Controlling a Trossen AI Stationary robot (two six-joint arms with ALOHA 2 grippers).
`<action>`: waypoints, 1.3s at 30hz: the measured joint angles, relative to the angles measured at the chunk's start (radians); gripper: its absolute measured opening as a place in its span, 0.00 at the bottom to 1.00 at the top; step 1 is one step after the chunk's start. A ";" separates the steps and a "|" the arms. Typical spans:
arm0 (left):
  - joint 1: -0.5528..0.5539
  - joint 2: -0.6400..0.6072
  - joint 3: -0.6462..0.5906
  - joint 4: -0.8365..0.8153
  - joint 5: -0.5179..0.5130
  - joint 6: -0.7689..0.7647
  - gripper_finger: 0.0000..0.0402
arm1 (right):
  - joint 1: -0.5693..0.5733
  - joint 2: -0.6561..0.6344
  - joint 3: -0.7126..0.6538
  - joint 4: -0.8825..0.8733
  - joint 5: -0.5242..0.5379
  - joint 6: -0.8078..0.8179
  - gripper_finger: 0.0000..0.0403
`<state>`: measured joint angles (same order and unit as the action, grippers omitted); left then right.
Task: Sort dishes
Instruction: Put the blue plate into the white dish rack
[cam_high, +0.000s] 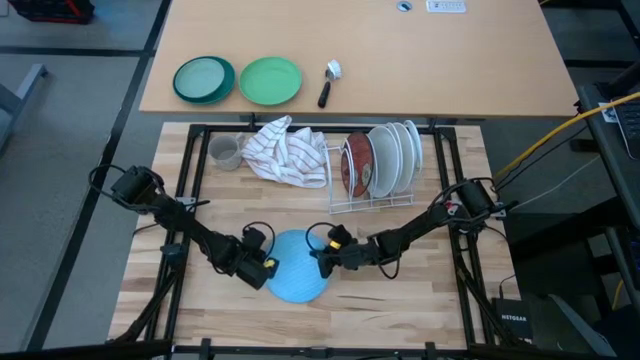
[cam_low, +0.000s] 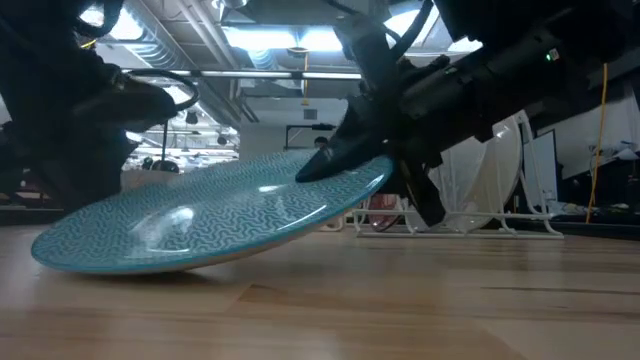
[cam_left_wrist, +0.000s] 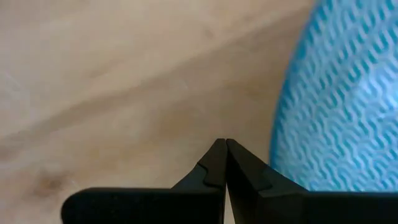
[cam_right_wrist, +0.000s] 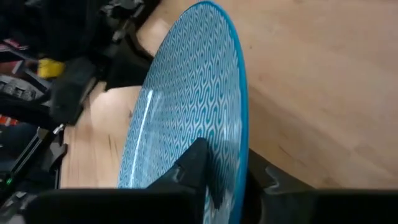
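A light blue patterned plate (cam_high: 298, 268) lies tilted on the wooden table (cam_high: 400, 300). Its left edge (cam_low: 60, 255) rests on the wood and its right side is raised. My right gripper (cam_high: 325, 258) is shut on the plate's right rim. My left gripper (cam_high: 268, 268) is shut, low at the plate's left edge, its tips (cam_left_wrist: 225, 144) beside the rim (cam_left_wrist: 280, 143). Several white plates (cam_high: 400, 150) and a dark red plate (cam_high: 357, 165) stand on edge in a wire rack (cam_high: 372, 200). My right gripper pinches the blue plate's right rim (cam_right_wrist: 239, 149) between its two fingers, one finger (cam_right_wrist: 194, 167) on the patterned top face and one (cam_right_wrist: 273, 182) under it. The fingers come slanting down from the table's right. The plate's right side is lifted and its left edge stays on the table. My left gripper stands shut against the plate's left rim; whether it touches the rim cannot be told.
A striped cloth (cam_high: 287, 150) and a small grey cup (cam_high: 225, 152) lie left of the rack. On the far table are two green plates (cam_high: 205, 80) (cam_high: 270, 80) and a black-handled tool (cam_high: 327, 85). Bare wood lies near the front edge.
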<state>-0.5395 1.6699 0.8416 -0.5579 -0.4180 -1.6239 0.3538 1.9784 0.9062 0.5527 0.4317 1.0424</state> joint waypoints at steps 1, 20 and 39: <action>-0.004 0.000 0.001 -0.019 -0.011 -0.013 0.00 | 0.000 0.000 0.000 0.008 0.002 -0.017 0.13; -0.214 0.000 -0.030 -0.303 -0.021 -0.377 0.00 | -0.007 -0.154 -0.004 0.086 0.210 -0.263 0.08; -0.287 0.000 -0.048 0.125 -0.272 -0.189 0.00 | -0.034 -0.707 -0.003 -0.050 0.675 -0.892 0.08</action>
<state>-0.8262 1.6694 0.7933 -0.4326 -0.6897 -1.8134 0.3195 1.2714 0.9031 0.5022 1.1065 0.1500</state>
